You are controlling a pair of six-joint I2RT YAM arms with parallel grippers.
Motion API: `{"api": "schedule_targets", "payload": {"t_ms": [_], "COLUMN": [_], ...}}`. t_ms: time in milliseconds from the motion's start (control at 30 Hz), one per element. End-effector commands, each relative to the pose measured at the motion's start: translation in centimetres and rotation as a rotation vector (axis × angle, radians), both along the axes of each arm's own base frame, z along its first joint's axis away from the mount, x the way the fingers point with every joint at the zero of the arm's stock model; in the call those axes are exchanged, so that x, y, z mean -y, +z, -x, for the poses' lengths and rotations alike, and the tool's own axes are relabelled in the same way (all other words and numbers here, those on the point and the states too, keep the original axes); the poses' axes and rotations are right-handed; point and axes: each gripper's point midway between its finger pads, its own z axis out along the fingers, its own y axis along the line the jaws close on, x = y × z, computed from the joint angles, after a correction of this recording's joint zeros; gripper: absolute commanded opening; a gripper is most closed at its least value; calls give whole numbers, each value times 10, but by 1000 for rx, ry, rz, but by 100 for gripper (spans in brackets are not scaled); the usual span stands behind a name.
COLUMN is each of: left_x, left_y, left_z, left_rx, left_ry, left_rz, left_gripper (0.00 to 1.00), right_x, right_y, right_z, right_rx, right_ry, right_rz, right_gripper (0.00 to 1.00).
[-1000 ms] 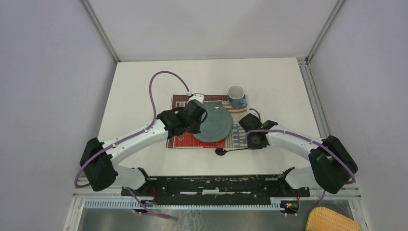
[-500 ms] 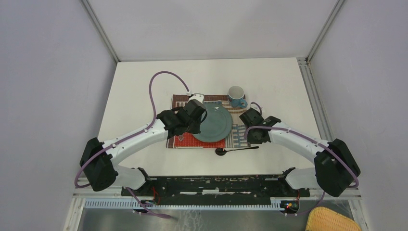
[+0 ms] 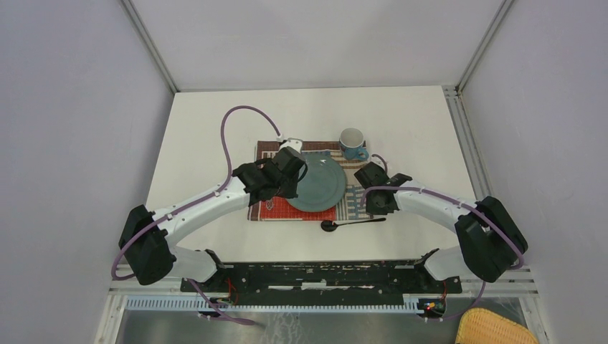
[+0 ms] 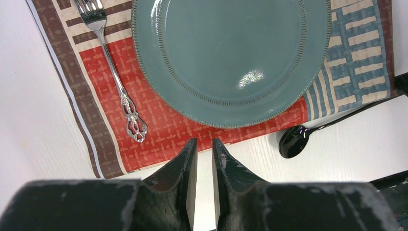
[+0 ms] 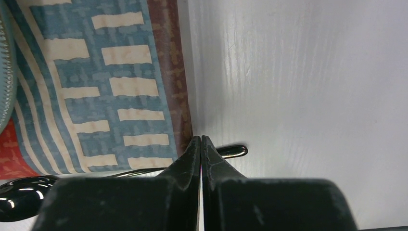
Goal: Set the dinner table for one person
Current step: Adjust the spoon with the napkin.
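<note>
On the white dinner table lies a striped patchwork placemat with a teal plate on it. A silver fork rests on the mat, left of the plate. A black spoon lies on the bare table just past the mat's near right corner. My left gripper hovers high over the plate's left rim, its jaws a narrow gap apart with nothing between them. My right gripper is shut and empty above the mat's right edge, and the spoon's handle lies on the table beneath it.
A blue mug stands upright at the mat's far right corner. Metal rails edge the table and grey walls enclose it. A yellow woven basket sits off the table at the near right.
My right gripper has moved off the spoon's handle end and drawn back over the mat's right edge, leaving the spoon on the table. The left arm has not moved.
</note>
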Motion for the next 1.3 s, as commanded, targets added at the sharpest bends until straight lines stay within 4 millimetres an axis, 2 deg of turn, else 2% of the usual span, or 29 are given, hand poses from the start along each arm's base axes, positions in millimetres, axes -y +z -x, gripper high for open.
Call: {"api": "schedule_targets", "payload": {"t_ms": [0, 233, 533, 700, 1067, 1167, 1267], "left_x": [2, 1, 2, 6, 5, 5, 5], "left_y": [13, 12, 10, 10, 7, 7, 8], "left_z": [-3, -4, -5, -8, -10, -11, -11], "left_rx": [33, 30, 28, 30, 27, 27, 32], "left_ry": [-8, -6, -9, -11, -7, -5, -5], "left_rz": [39, 43, 45, 50, 49, 50, 52], "left_gripper": [24, 24, 24, 24, 24, 24, 24], "right_x": [-2, 3, 8, 6, -13, -13, -14], "right_y": [-10, -16, -17, -9, 11, 17, 31], "right_z": [6, 21, 51, 63, 82, 81, 71], "right_rx": [-15, -50, -107, -112, -120, -107, -68], "right_ry": [-26, -32, -25, 2, 75, 88, 139], "right_rz": [-33, -40, -80, -88, -111, -94, -66], "right_gripper": [0, 0, 0, 0, 0, 0, 8]}}
